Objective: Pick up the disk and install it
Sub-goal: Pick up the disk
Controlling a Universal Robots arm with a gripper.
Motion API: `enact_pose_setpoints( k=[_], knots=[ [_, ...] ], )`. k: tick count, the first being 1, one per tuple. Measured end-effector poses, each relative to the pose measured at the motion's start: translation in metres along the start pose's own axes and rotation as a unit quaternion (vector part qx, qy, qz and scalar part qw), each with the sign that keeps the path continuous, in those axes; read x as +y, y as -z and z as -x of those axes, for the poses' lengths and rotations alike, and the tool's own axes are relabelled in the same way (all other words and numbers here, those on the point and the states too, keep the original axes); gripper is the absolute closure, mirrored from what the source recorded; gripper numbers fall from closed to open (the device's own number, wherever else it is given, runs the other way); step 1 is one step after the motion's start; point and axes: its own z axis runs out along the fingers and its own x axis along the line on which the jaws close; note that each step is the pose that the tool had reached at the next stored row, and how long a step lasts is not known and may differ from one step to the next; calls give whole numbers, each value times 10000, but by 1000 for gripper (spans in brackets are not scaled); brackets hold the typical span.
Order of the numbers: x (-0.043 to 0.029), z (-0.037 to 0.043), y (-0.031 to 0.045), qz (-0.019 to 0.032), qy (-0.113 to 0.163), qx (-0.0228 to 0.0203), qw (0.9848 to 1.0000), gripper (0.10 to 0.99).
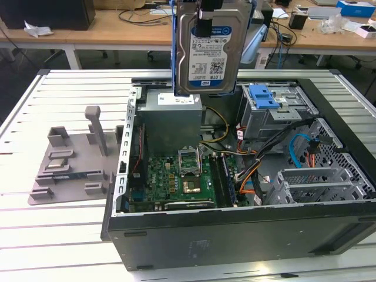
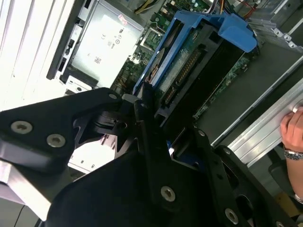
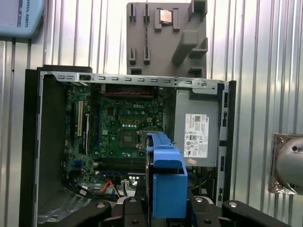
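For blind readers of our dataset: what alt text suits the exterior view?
The disk, held upright by the hand at its top, hangs above an open computer case on a slatted table. A grey fixture lies at the exterior view's left.

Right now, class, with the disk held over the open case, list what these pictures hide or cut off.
Exterior view: the disk's top and most of the jaws, cut off by the upper edge.
Second wrist view: the disk's near end, behind the jaws; a hand, cut by the frame edge.
First wrist view: parts of the motherboard behind the blue carrier.
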Motion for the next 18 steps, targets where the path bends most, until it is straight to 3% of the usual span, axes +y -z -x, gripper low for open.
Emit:
enact_pose_setpoints(
  k=[18],
  knots=[
    [20,-403,2,0,0,0,10000,722]
  ],
)
